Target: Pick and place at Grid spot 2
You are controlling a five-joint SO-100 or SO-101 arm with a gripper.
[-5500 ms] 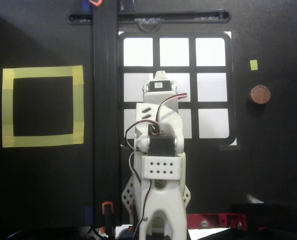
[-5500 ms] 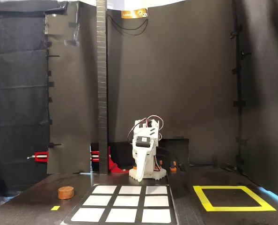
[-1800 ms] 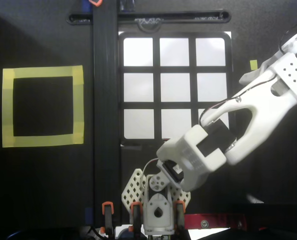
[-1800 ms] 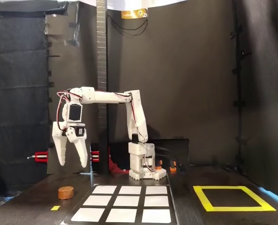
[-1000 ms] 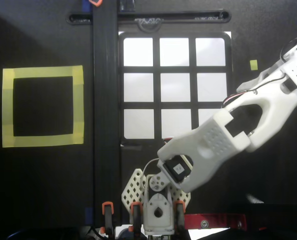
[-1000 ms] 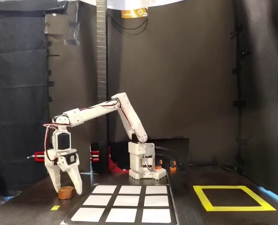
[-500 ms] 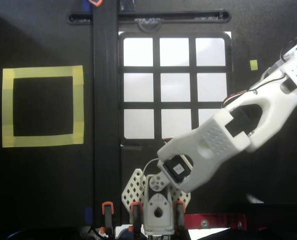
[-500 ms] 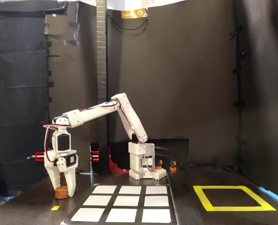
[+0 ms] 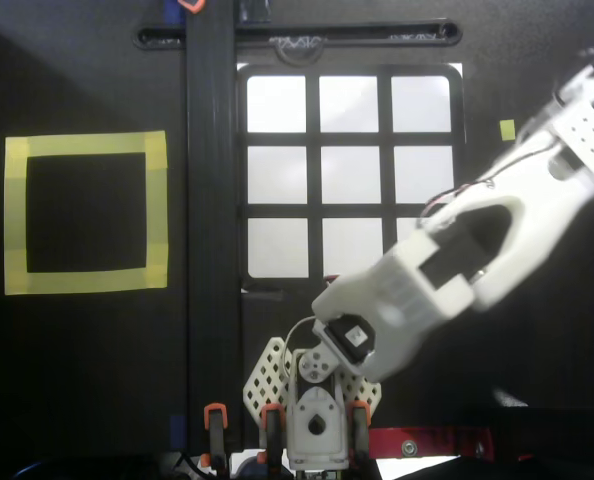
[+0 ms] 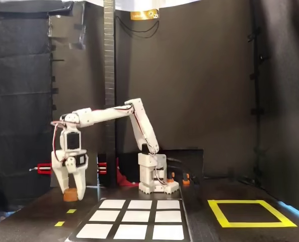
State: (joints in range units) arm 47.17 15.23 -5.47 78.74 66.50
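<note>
White printed arm [image 10: 139, 121], base [image 10: 153, 181] bolted at the back edge of the black surface [image 10: 205, 222], reaches out to the left in the fixed view. End effector [image 10: 70, 191] hangs pointing down, fingers closed on a small brown disc [image 10: 70, 194]. Disc is held clear of the surface, near the left edge; a gap shows beneath it in the fixed view. Two small yellow tape marks lie below it, one [image 10: 71, 210] almost under the disc, the other [image 10: 60, 223] nearer the front.

Overhead view: arm [image 9: 457, 260] is motion-blurred and runs from the base [image 9: 315, 420] at the bottom edge toward the upper right corner. It covers the disc and the end effector; neither can be made out there. One yellow mark [image 9: 507, 129] shows on the surface just left of the wrist.

Grid spot 2 [image 9: 349, 104], middle cell of the row farthest from the base, is bare white and uncovered. In the fixed view that same cell [image 10: 133, 232] sits in the front row, well apart from the disc. Arm overlaps only the grid's lower right cell in the overhead view.

Yellow tape square [image 9: 85, 213] lies near the left edge of the surface in the overhead view, at right [image 10: 250, 213] in the fixed view. A dark vertical post [image 10: 109, 96] stands behind the arm.
</note>
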